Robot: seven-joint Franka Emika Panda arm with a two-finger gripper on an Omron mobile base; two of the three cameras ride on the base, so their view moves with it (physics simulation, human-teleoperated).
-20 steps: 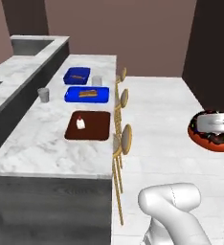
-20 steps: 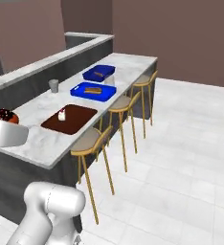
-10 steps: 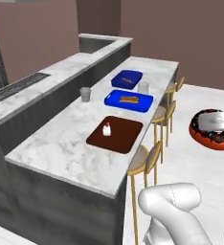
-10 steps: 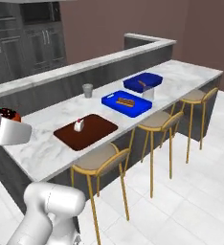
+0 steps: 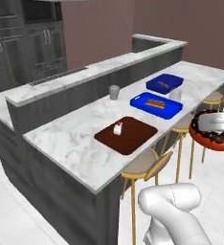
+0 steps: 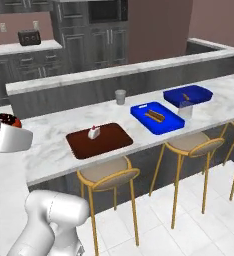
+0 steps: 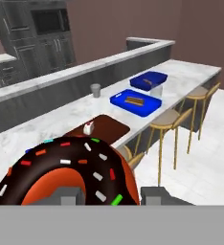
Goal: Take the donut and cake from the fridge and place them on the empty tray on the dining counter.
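- Across the room before me runs the dining tabletop (image 5: 75, 139), long, white-grey marble on a dark grey wood base, with a raised back ledge (image 6: 114, 75) along its far side.
- Dark grey cabinets (image 6: 89, 30) stand against the wall behind it.
- On a separate white-topped side counter by the far wall sits a toaster (image 6: 27, 37).
- Under the near edge of the tabletop stand bar stools (image 6: 108, 176) with thin golden legs, in a row.
- Toward the tabletop's near edge lies the empty tray (image 5: 126, 135), flat, dark reddish-brown with rounded corners; it already carries the cake (image 5: 117, 128), a tiny white wedge with a red top, upright near the tray's far side.
- Beyond it lie two blue trays: the nearer blue tray (image 6: 156, 117) holds a brown item, the farther blue tray (image 6: 188, 95) too.
- A small grey cup (image 6: 120, 96) stands by the ledge, apart from the trays.
- My pincer (image 5: 218, 125) grips the donut (image 7: 68, 172), chocolate-iced with coloured sprinkles and reddish-orange sides, held in the air off the tabletop, out over the stools' side.
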